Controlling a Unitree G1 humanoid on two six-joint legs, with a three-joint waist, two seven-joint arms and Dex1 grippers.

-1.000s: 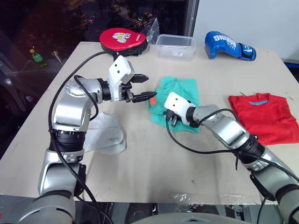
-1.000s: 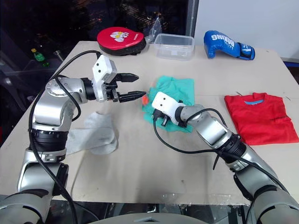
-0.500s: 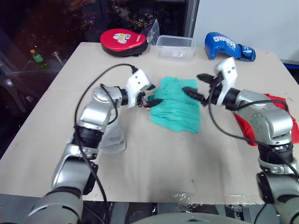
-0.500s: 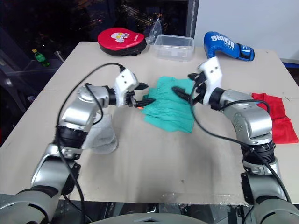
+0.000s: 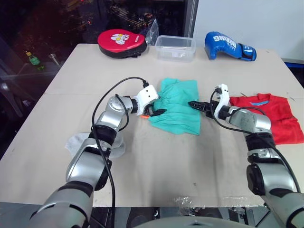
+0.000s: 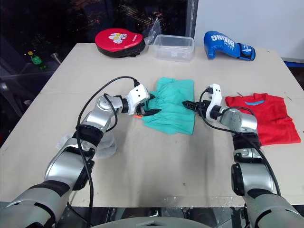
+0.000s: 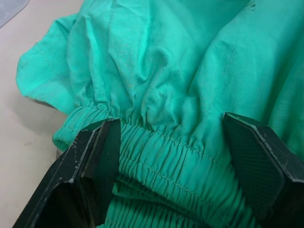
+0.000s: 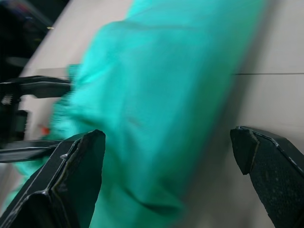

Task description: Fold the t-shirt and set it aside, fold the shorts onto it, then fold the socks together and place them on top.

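One pair of shorts (image 5: 176, 105) lies waistband toward the spread left gripper (image 5: 154, 108), right gripper (image 5: 197, 105) spread opposite.

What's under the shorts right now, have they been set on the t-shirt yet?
No. The shorts lie on bare table; the t-shirt lies apart, toward the robot's right. Anything beneath the green cloth is covered. Both grippers, left and right, are open at its edges.

Head views overlook table (image 5: 156, 166); wrist views hug shorts (image 7: 190, 71).

Both arms are extended inward, with the left end effector (image 5: 156, 110) and right end effector (image 5: 195, 105) held open, fingertips facing.
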